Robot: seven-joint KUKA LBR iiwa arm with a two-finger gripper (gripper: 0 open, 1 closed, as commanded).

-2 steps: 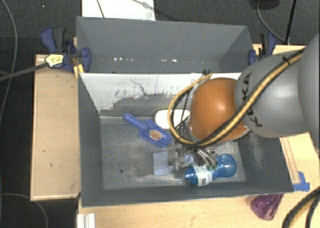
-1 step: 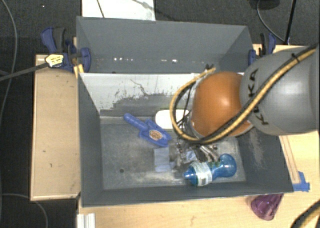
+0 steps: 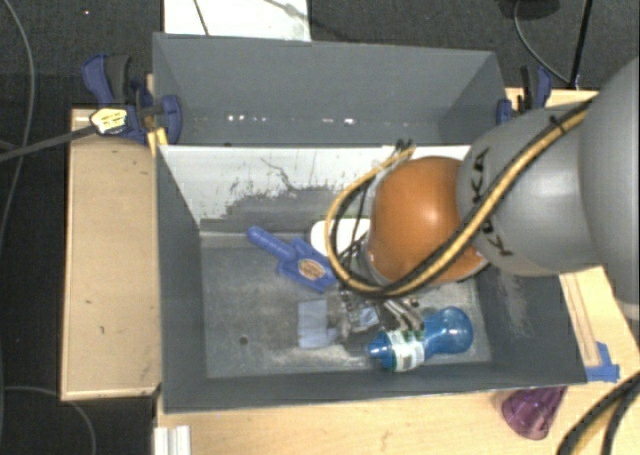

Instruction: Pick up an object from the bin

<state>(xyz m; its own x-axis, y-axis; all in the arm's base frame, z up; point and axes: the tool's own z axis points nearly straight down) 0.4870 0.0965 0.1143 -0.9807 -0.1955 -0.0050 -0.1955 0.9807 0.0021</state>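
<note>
The tool (image 3: 368,321) is seen low over the floor of the bin (image 3: 240,313), a little toward 5 o'clock of the floor's middle, beneath the arm's orange cover (image 3: 420,218) and its looped cables; whether it is apart or together cannot be told, and nothing can be made out as held in it. Just beside it, at about 4 o'clock, a small blue bottle (image 3: 430,336) is found lying on its side near the front wall, with a pale label band around its middle and a rounded end pointing to 3 o'clock. This bottle is judged the likeliest thing to be taken. It is expected to be light, stiff and smooth, so it may roll or slip. A hold across the labelled middle, square to its long axis, is judged safer than one on the rounded end. At 9 o'clock of the tool a pale blue flat piece (image 3: 315,325) is seen lying close by. It looks thin and light and is judged hard to lift off the floor. Farther out, at 10 o'clock, a blue handled clamp-like thing (image 3: 285,251) is seen, and at 11 o'clock a white rounded thing (image 3: 328,237), partly hidden by the cables.
</note>
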